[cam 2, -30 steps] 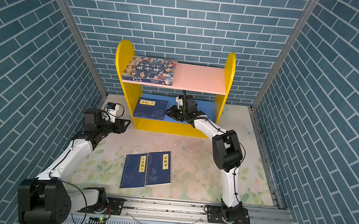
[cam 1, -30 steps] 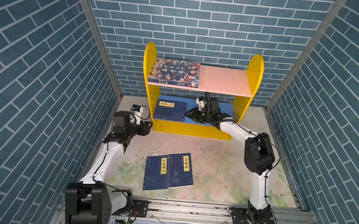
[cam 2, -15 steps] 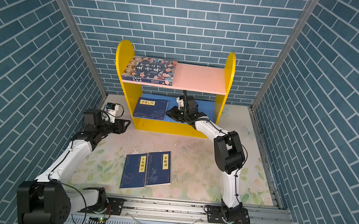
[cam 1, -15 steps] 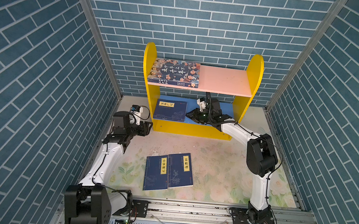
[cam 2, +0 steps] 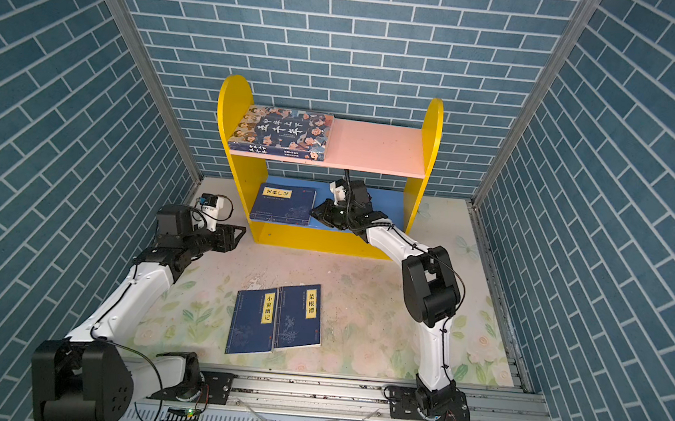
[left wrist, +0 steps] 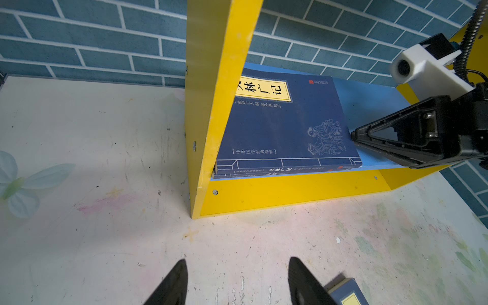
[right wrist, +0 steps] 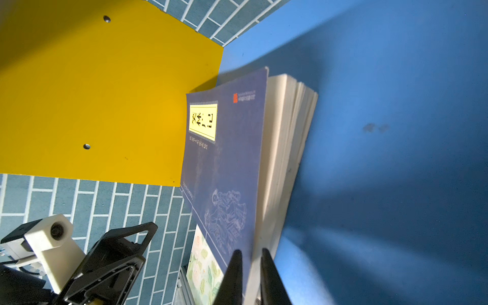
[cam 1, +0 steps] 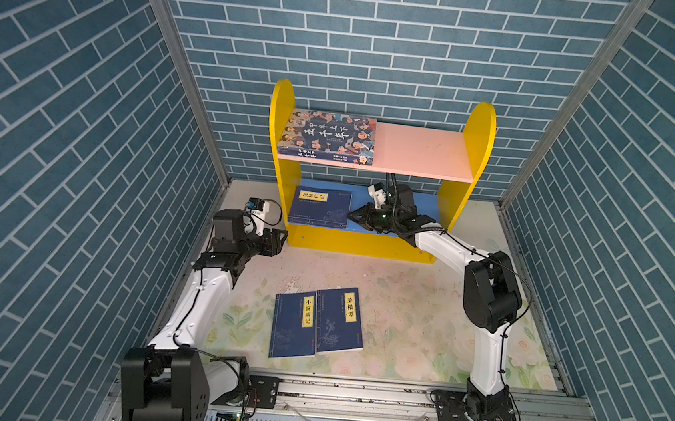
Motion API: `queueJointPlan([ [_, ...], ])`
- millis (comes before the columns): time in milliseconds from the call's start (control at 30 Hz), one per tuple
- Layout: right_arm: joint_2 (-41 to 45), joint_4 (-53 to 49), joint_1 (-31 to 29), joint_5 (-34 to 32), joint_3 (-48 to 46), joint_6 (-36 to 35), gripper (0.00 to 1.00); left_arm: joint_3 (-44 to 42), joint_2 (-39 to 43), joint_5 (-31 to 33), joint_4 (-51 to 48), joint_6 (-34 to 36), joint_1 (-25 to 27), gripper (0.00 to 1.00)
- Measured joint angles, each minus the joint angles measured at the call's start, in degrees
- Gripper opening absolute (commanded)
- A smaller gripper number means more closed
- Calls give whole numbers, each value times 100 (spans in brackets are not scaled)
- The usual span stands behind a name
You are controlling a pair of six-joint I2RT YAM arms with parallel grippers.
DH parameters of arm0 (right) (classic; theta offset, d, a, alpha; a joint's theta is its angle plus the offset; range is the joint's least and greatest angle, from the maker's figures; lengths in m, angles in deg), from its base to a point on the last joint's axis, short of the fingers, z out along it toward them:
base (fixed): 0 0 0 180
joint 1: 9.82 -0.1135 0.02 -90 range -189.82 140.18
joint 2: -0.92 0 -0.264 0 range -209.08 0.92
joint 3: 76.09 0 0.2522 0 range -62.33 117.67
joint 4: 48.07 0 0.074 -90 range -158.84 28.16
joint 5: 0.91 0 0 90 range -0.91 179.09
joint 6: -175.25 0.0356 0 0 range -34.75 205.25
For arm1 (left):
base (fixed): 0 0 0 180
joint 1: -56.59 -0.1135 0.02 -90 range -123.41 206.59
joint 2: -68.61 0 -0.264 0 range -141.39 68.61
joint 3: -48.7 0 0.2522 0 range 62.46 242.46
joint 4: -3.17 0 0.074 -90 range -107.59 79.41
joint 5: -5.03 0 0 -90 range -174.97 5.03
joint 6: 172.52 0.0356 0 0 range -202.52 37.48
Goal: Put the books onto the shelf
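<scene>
Since second ago, right gripper [left wrist: 353,135] barely shifting, jaws narrowing at edge of navy stack [cam 1: 319,208] on blue board [left wrist: 369,97] of shelf [cam 1: 276,173]; pinching or not, you cannot tell. Left gripper [left wrist: 237,260] hanging open, empty. Thick faces book [cam 1: 330,136] lying on pink board [cam 1: 420,148]. Stack showing two spines. You are still owing pair of navy books [cam 1: 294,326], side by side on table [cam 1: 423,310].

Yellow-sided shelf [cam 1: 477,140]: a big book [cam 1: 330,136] with cartoon faces lies flat on the pink board, up and left of the right claw [cam 1: 352,216]. On the blue board, the top navy book [cam 1: 319,208] of two stacked has its edge between the claw's tips. Two more navy books [cam 1: 338,320] lie flat side by side on the floor, well apart from the claw
</scene>
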Motion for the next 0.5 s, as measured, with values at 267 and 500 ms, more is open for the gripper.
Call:
queueJointPlan([
  [267, -35, 2, -15, 44, 22, 28, 14, 0, 0, 0, 0, 0, 0, 62],
  [500, -109, 35, -17, 79, 79, 31, 13, 0, 0, -4, 0, 0, 0, 62],
])
